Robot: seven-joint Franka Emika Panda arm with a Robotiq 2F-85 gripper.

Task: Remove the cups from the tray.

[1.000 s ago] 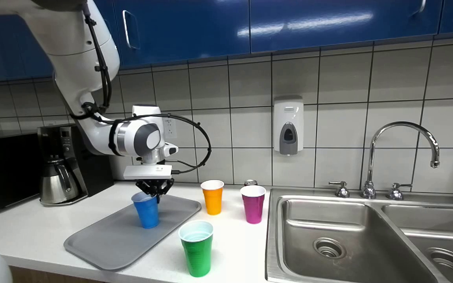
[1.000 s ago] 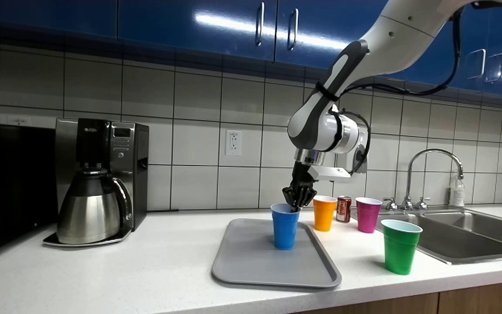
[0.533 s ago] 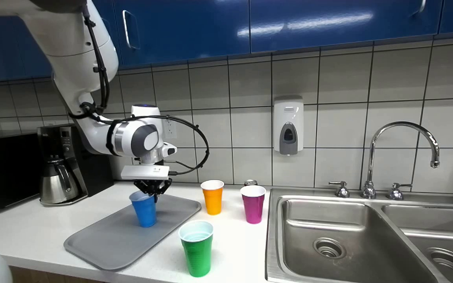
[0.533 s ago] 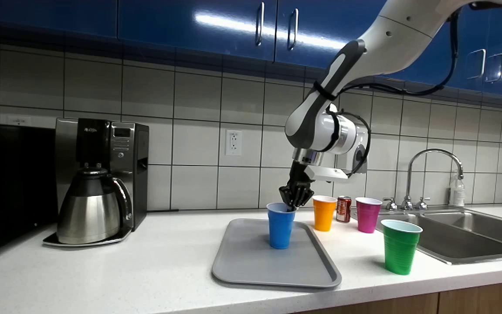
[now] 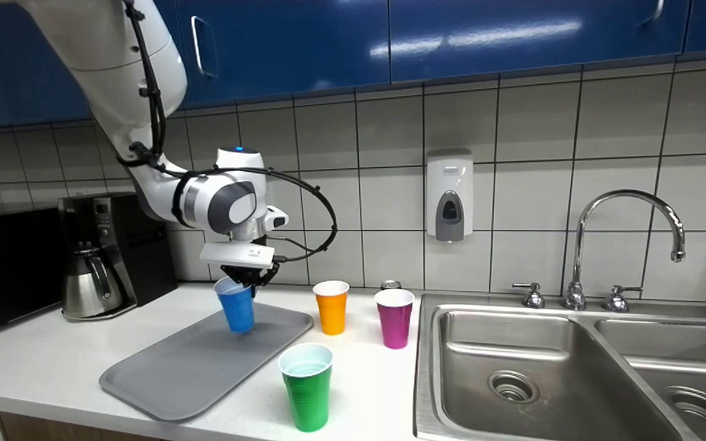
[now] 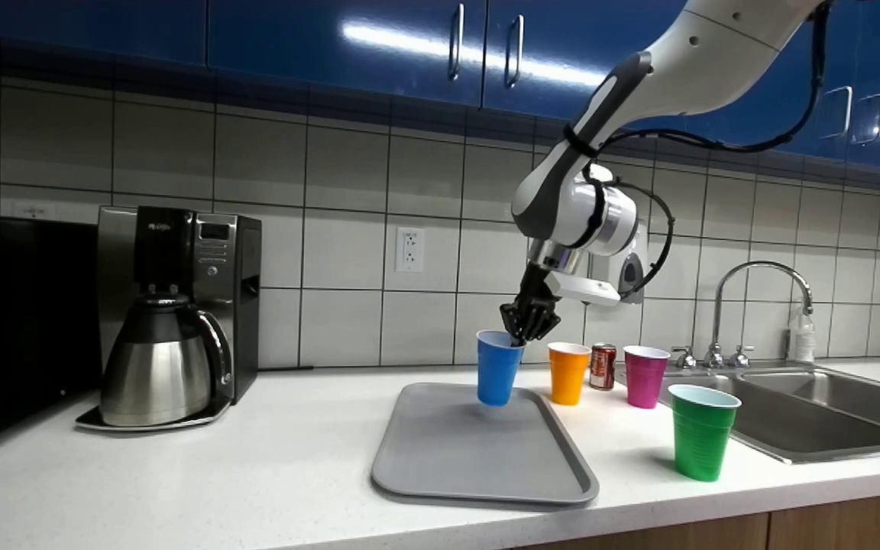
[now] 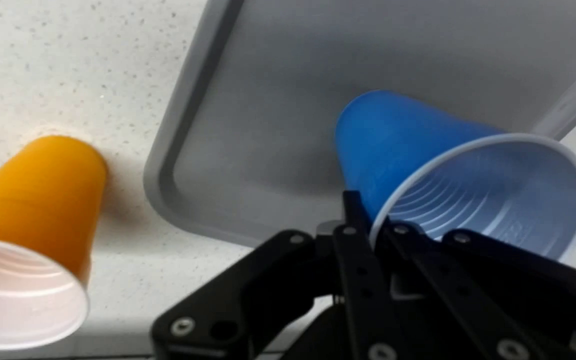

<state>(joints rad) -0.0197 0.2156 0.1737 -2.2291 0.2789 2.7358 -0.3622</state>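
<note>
The blue cup (image 6: 497,370), near mid-frame in an exterior view, is pinched by the rim in the jaws, seemingly lifted but over the grey tray (image 6: 470,462). The orange cup (image 6: 567,376) to its right's already on the counter (image 6: 257,473), so I'd say only blue's left.

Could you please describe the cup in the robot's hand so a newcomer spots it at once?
On the counter, find the grey tray. Over its far end, in both exterior views, the black hand pinches a blue tumbler by the rim. No other cup is blue or held; the neighbouring orange cup stands on the counter.
</note>
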